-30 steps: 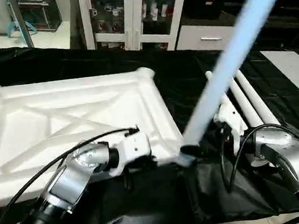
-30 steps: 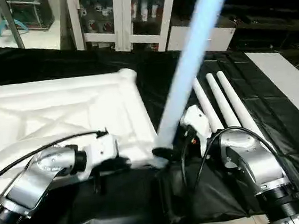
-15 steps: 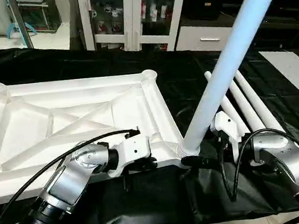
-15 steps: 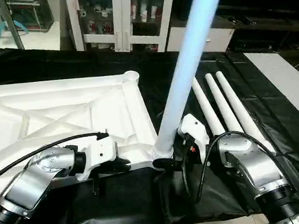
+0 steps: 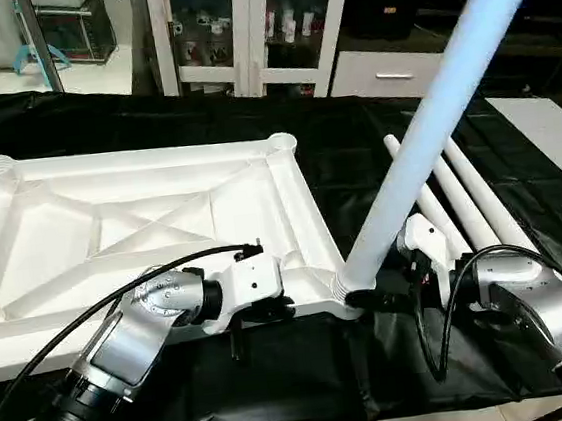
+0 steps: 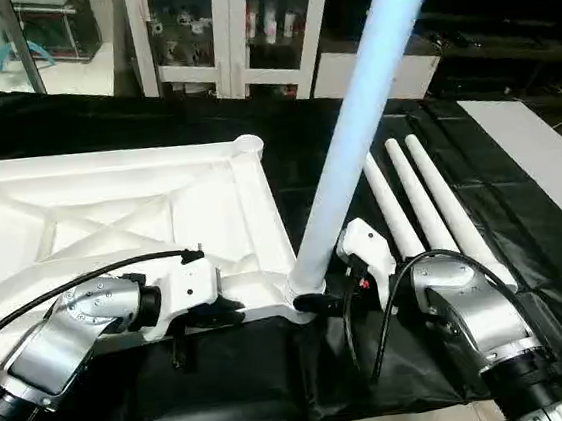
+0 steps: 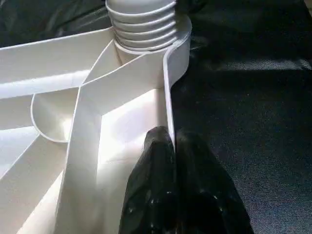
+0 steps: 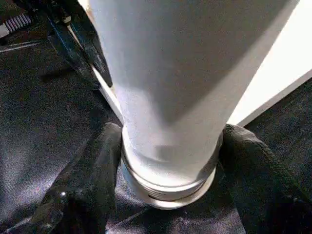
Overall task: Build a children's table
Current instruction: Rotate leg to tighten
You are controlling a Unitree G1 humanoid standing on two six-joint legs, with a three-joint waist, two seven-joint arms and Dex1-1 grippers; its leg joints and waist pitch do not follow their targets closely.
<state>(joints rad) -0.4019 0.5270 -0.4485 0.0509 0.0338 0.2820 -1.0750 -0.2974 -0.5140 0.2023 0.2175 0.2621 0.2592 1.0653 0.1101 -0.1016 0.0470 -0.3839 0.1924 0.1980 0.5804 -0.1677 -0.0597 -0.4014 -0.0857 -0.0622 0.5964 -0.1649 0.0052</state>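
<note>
Right jaws around upright leg base, left jaws pinching tabletop rim

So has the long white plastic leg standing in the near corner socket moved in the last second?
Cannot tell: the white leg keeps its place against the tabletop's corner socket.

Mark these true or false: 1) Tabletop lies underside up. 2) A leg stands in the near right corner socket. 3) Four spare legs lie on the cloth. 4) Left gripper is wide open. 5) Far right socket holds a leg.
1) Tabletop underside up: true.
2) Leg in near right socket: true; right gripper straddles its base.
3) False: three spare legs.
4) False: left gripper is shut on the tabletop's rim.
5) False: far right socket is empty.
</note>
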